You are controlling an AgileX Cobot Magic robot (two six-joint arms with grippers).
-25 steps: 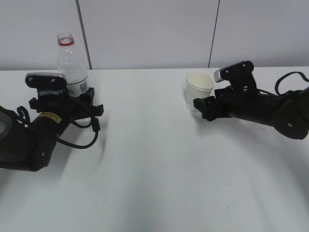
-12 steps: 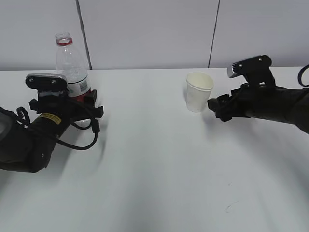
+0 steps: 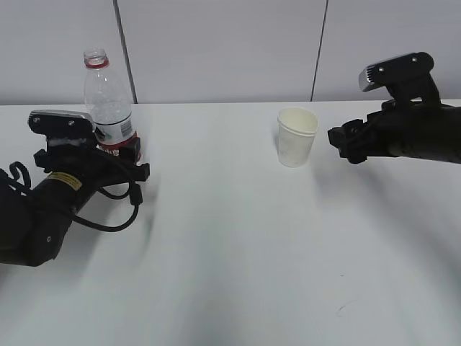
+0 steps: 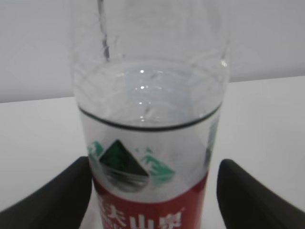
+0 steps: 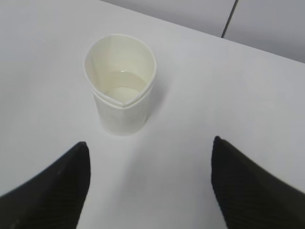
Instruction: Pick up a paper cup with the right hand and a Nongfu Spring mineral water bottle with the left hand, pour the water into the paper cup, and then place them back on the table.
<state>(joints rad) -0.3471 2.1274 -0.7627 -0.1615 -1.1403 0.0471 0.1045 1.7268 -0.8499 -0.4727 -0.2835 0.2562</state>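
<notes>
On the table [image 3: 238,274], the left hand [image 3: 119,155] sits at the Nongfu Spring mineral water bottle [image 3: 108,101], jaws spread wide, the upright label between them, a small gap showing on each side (no grip that I can see). Farther right, the paper cup [image 3: 297,137] stands upright with a little water inside. The right hand [image 3: 344,143] hangs wide open and empty just right of the cup, apart from it.

bottle [image 3: 108,101] far left on table [image 3: 238,238], paper cup [image 3: 296,137] right of centre
</notes>
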